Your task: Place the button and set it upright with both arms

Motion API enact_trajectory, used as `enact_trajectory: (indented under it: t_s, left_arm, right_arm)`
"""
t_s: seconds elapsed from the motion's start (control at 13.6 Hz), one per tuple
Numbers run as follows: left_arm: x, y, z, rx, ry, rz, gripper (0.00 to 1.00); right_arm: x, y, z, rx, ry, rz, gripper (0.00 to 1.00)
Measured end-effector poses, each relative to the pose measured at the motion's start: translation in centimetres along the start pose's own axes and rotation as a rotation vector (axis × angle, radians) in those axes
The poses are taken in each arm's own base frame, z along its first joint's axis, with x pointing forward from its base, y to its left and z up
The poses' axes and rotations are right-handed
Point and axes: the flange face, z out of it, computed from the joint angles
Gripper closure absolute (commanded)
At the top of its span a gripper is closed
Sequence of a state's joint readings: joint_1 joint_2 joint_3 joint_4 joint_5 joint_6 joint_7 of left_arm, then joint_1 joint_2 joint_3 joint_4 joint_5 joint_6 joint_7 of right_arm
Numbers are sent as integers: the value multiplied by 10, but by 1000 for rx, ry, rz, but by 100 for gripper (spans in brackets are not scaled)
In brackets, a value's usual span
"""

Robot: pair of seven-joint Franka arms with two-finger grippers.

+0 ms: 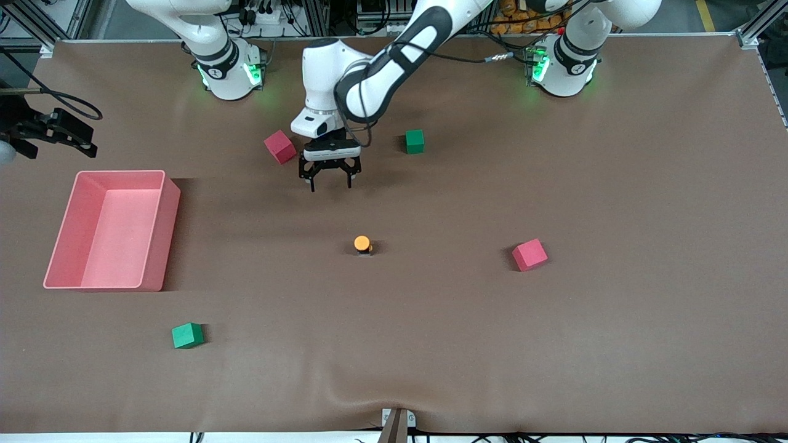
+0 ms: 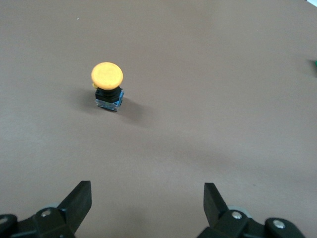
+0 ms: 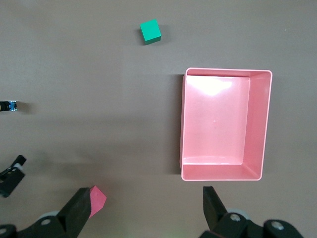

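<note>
The button (image 1: pixel 362 244) stands upright on the brown table, orange cap on top, near the table's middle. In the left wrist view the button (image 2: pixel 107 84) shows its black body and blue base, some way ahead of the fingertips. My left gripper (image 1: pixel 329 175) (image 2: pixel 147 203) hangs open and empty over the table, between the button and the arms' bases. My right gripper (image 3: pixel 147 208) is open and empty, high over the table near the pink bin; it is at the left edge of the front view. The button (image 3: pixel 9 106) is cut off at the right wrist view's edge.
A pink bin (image 1: pixel 161 246) (image 3: pixel 225 174) stands empty toward the right arm's end. One red cube (image 1: pixel 280 147) (image 3: pixel 97 199) lies beside the left gripper, another (image 1: pixel 529 255) toward the left arm's end. Green cubes lie near the bases (image 1: pixel 415 141) and near the front edge (image 1: pixel 187 335) (image 3: pixel 150 31).
</note>
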State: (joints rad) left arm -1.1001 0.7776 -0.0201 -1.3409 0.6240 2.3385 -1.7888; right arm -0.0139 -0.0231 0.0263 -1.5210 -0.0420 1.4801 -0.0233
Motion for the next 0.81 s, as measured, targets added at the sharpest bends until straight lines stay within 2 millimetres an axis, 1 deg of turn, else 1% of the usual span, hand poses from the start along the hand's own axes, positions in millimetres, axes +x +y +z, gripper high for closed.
enact_trajectory:
  t_s: [0.15, 0.37, 0.52, 0.66, 0.81]
  left_arm:
    - [44, -4, -29, 69, -28, -15, 0]
    - [124, -23, -82, 151, -103, -14, 0]
    - [180, -47, -119, 203, -161, 15, 0]
    - [237, -80, -158, 242, -212, 72, 0]
    - [286, -116, -193, 248, -282, 139, 0]
  right_arm:
    - [0, 0, 0, 0, 0, 0, 0]
    - [0, 0, 0, 0, 1, 0, 0]
    - [0, 0, 0, 0, 1, 0, 0]
    - [1, 0, 0, 0, 1, 1, 0]
    - [1, 0, 0, 0, 1, 0, 0]
